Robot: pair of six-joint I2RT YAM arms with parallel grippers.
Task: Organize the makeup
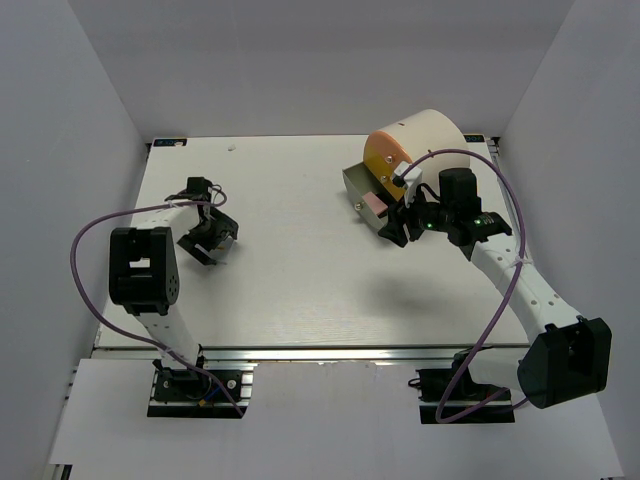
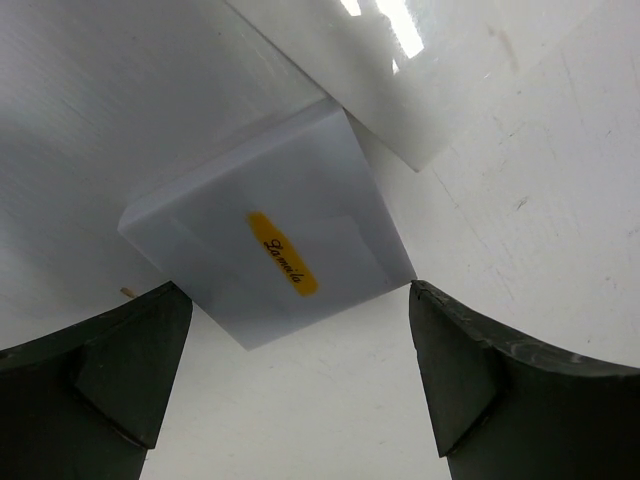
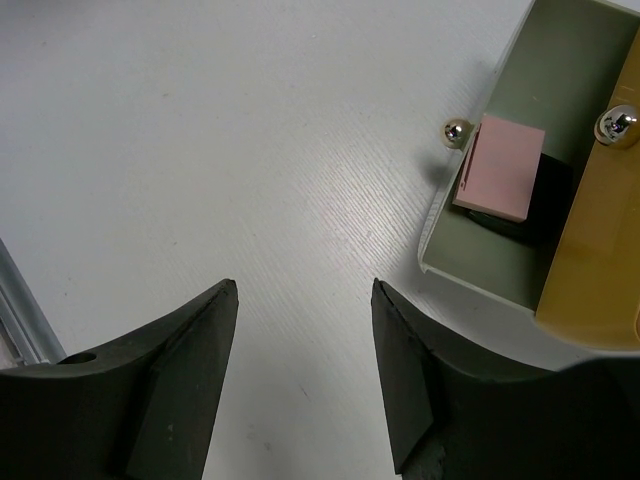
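Observation:
A flat pink square (image 3: 500,165) lies in the pulled-out grey drawer (image 3: 470,255) of the cream cylinder (image 1: 425,135), resting on a black item (image 3: 535,205). In the top view the pink square (image 1: 375,203) shows in that drawer (image 1: 358,185). My right gripper (image 3: 305,290) stands open over bare table, just right of the drawer, with nothing between its fingers. It sits in front of the cylinder (image 1: 397,228). On the left side of the table, my left gripper (image 2: 300,288) (image 1: 207,238) is wide open. A white flat box with a yellow label (image 2: 270,235) lies just ahead of its fingertips.
The orange drawer front (image 3: 600,250) with a silver knob (image 3: 620,125) stands above the grey drawer, whose own knob (image 3: 456,131) points at the table. White walls enclose the table (image 1: 290,290) on three sides. A metal rail (image 1: 300,352) runs along the near edge.

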